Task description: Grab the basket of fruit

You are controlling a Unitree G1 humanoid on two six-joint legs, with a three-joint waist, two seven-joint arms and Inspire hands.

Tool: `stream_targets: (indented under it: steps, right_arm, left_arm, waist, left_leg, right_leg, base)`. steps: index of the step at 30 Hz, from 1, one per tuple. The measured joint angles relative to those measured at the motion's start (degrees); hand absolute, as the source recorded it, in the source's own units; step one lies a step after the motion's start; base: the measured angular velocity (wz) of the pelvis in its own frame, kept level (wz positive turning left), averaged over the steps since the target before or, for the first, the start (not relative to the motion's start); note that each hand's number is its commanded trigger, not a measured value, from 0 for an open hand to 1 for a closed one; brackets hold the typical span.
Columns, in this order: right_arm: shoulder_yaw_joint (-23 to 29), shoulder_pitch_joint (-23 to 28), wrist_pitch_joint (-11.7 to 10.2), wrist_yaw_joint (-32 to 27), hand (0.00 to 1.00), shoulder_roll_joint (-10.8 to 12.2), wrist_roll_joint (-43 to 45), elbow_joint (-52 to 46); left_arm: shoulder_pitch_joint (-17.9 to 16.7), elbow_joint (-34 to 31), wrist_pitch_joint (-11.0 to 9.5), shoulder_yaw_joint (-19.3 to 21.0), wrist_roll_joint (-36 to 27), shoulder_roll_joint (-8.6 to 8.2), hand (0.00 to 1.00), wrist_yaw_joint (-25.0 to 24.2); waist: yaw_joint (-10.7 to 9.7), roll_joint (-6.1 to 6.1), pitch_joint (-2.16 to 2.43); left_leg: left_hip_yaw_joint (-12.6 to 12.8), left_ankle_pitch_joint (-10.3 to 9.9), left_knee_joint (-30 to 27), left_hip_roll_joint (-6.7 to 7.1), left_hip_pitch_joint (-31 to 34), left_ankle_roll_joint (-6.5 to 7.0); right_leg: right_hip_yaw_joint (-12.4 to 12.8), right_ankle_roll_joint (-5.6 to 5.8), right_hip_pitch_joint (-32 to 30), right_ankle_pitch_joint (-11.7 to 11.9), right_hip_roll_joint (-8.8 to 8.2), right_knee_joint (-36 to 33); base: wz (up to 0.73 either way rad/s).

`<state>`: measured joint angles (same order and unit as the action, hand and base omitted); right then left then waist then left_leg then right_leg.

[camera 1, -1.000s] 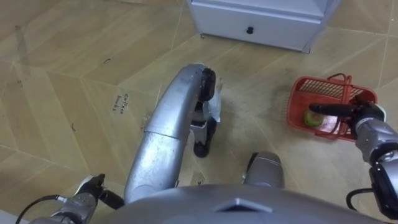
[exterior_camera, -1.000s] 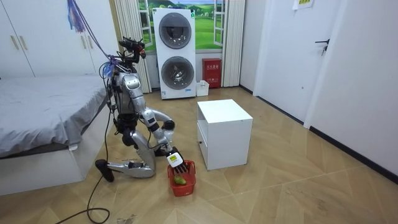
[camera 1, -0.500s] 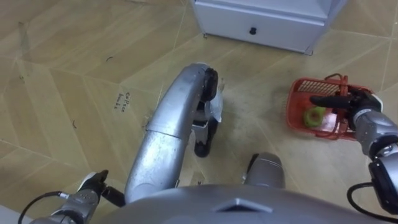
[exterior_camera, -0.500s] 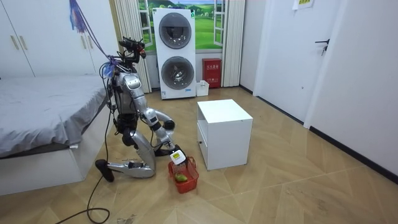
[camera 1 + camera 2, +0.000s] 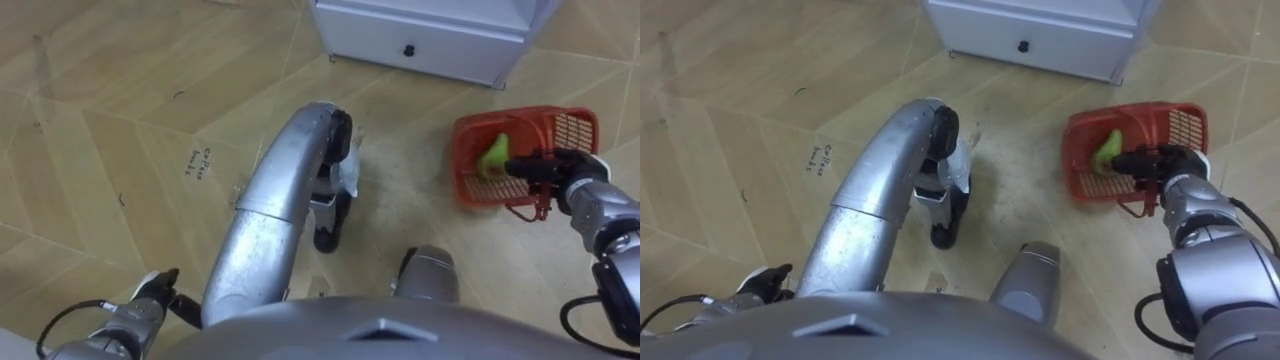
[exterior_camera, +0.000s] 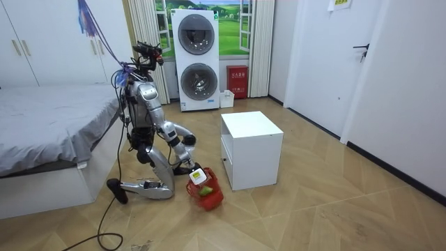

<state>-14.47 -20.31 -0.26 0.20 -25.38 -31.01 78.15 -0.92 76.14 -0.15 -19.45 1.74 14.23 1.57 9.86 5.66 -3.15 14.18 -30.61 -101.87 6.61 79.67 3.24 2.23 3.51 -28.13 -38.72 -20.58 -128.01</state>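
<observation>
Right robot hand [image 5: 546, 169] grips the tilted fruit basket [image 5: 573, 128] (green fruit [image 5: 491, 155] inside).

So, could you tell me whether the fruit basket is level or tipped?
Tipped: the fruit basket tilts in the right hand, green fruit lying against one wall.

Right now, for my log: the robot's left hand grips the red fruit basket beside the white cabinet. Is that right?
No. It is the robot's right hand that grips the red fruit basket beside the white cabinet; the left eye view shows it.
</observation>
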Motion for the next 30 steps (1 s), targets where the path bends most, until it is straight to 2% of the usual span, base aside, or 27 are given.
stream_targets:
  steps: [4, 14, 18, 20, 25, 26, 28, 30]
  right_arm:
    - [-0.01, 0.17, 0.02, 0.77, 1.00, 0.38, -0.04, 0.23]
    - [-0.03, 0.45, 0.36, 1.35, 1.00, 0.91, -0.18, 0.44]
    - [-0.07, 0.49, 0.51, 2.03, 1.00, 2.63, -2.70, -0.11]
    - [-0.06, 0.56, 1.18, 2.72, 1.00, 3.25, -4.91, -0.92]
    - [0.01, 0.73, 1.56, 3.90, 1.00, 4.54, -11.95, -7.90]
    - [0.01, 0.78, 1.57, 4.03, 1.00, 4.72, -12.85, -8.77]
    - [-0.01, 0.82, 1.58, 4.34, 1.00, 5.32, -15.55, -11.98]
    - [-0.01, 0.99, 1.58, 4.57, 1.00, 5.58, -16.43, -14.35]
  left_arm:
    - [0.96, 0.52, 0.05, 0.00, -0.02, -1.11, 0.00, 0.00]
    - [2.70, 1.54, 0.25, 0.03, -0.07, -1.50, 0.00, -1.06]
    - [2.75, 1.52, 0.29, 0.09, -0.01, -1.50, 0.00, -1.27]
    - [2.62, 1.51, 0.29, 0.09, -0.06, -1.56, 0.00, -1.29]
    - [3.33, 1.48, 0.44, 1.34, 0.00, -1.28, 0.00, -1.96]
    - [3.59, 1.48, 0.46, 1.55, 0.02, -1.24, 0.00, -2.13]
    - [4.16, 1.08, 0.56, 1.59, 0.04, -0.75, 0.00, -2.38]
    - [4.85, 0.96, 0.65, 1.60, -0.01, -0.12, 0.00, -2.54]
  waist:
    - [0.02, 0.10, -0.06]
    - [-0.03, 0.29, -0.16]
    - [-0.02, 0.23, -0.10]
    - [-0.05, 0.52, -0.18]
    - [-0.22, 1.11, -0.50]
    - [-0.20, 1.28, -0.51]
    - [-0.34, 1.80, -0.23]
    - [-0.79, 2.57, -0.33]
  left_leg:
    - [-0.29, 0.01, -0.21, -0.13, 0.04, 0.00]
    - [-0.60, 0.05, -0.74, -0.35, 0.12, 0.01]
    - [-1.20, 0.07, -1.07, -0.43, 0.00, 0.04]
    - [-1.36, 0.08, -1.14, -0.45, -0.04, 0.05]
    - [-3.44, -0.13, -2.55, -0.90, 0.01, -0.32]
    - [-3.61, -0.17, -2.66, -0.90, -0.04, -0.40]
    - [-4.14, -0.19, -3.12, -0.88, -0.16, -0.38]
    - [-4.61, -0.33, -3.42, -0.51, -0.41, -0.20]
  right_leg:
    - [0.00, 0.03, 0.02, -0.02, 0.41, -0.13]
    - [-0.11, -0.06, 0.41, -0.09, 0.91, -0.24]
    - [0.00, -0.04, 0.91, -0.07, 1.69, -0.26]
    - [0.03, -0.04, 1.05, -0.07, 1.84, -0.29]
    - [-0.80, -0.24, 2.38, -0.14, 3.96, -0.27]
    - [-0.88, -0.27, 2.54, -0.16, 4.13, -0.27]
    - [-1.25, -0.32, 3.32, -0.18, 4.72, -0.10]
    - [-1.91, -0.34, 4.27, -0.19, 4.85, 0.28]
  base:
    - [0.00]
    - [0.00]
    - [0.00]
    - [0.00]
    - [-0.04]
    - [0.00]
    - [0.00]
    - [0.10]
